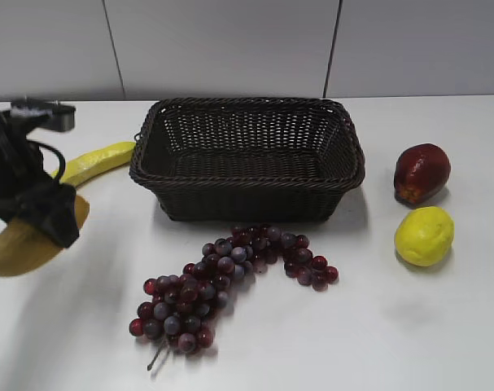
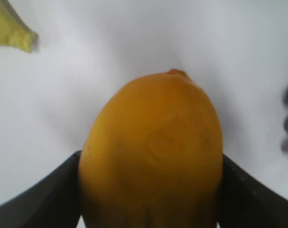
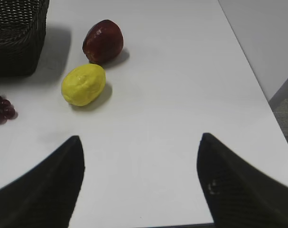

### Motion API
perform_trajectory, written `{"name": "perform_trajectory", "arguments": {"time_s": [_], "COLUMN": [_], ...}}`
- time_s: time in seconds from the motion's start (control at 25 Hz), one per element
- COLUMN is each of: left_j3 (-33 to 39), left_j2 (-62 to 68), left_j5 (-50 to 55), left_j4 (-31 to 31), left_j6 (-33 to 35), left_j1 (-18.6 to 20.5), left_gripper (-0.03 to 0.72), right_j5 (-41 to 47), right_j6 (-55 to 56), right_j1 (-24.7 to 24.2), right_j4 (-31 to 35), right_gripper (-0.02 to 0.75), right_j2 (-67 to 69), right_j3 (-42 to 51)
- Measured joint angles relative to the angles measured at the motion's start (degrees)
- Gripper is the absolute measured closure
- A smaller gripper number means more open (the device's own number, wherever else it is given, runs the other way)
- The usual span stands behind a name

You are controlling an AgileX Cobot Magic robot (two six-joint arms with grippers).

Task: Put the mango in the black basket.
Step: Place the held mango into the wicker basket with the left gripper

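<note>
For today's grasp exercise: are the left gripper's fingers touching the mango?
Touching. The left wrist view shows both fingers pressed against the mango's sides.

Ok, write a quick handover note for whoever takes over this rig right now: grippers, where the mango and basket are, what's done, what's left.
Left gripper: shut on the plump yellow-orange mango, at the table's left edge near the slim yellow banana.
Right gripper: open, holding nothing, above bare table near the round yellow lemon.
Dark woven wicker basket: mid-table, nothing in it.
Done: mango grasped.
Left: carry it right, over the basket, and release.
</note>
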Motion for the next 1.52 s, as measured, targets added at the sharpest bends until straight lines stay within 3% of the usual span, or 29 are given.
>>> {"name": "perform_trajectory", "arguments": {"time_s": [0.24, 0.44, 0.64, 0.96, 1.36, 1.52], "left_j3": [-15.25, -21.55, -22.42, -22.42, -22.42, -22.45], "left_j2": [-2.46, -1.2, 5.73, 18.61, 26.23, 26.3], "left_j5": [-0.82, -9.47, -20.31, -35.03, -37.52, -37.2], "left_j4": [-4.79, -6.11, -6.92, -8.89, -8.88, -8.89], "left_j6": [0.0, 0.0, 0.0, 0.0, 0.0, 0.0], "left_j1": [-1.03, -6.37, -11.74, -15.66, -16.48, -16.48], "left_gripper": [0.127, 0.127, 0.127, 0.127, 0.123, 0.057], "right_j5": [0.0, 0.0, 0.0, 0.0, 0.0, 0.0], "right_j6": [0.0, 0.0, 0.0, 0.0, 0.0, 0.0], "right_j1": [0.0, 0.0, 0.0, 0.0, 0.0, 0.0], "right_j4": [0.0, 0.0, 0.0, 0.0, 0.0, 0.0], "right_gripper": [0.169, 0.169, 0.169, 0.169, 0.169, 0.169], "right_j2": [0.0, 0.0, 0.0, 0.0, 0.0, 0.0], "right_j3": [0.0, 0.0, 0.0, 0.0, 0.0, 0.0]}}
